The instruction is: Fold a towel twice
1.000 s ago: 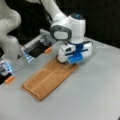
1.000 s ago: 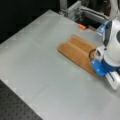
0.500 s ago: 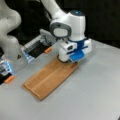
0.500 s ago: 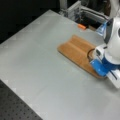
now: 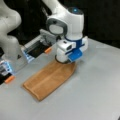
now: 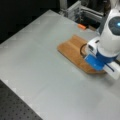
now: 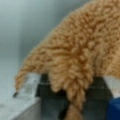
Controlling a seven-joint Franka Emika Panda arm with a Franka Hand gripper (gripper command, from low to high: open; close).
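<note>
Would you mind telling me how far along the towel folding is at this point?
The towel lies on the table as a long narrow strip, so one fold looks done. The gripper is down at the strip's far end, and the wrist view shows terry cloth bunched right at the jaws. The second fold is not yet made.

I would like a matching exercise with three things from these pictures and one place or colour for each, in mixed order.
Things:
1. orange-brown terry cloth towel
2. gripper
3. grey table

Descriptions:
A. low over one end of the cloth
B. lies as a long strip
C. bears the cloth

Pairs: 1-B, 2-A, 3-C
</note>
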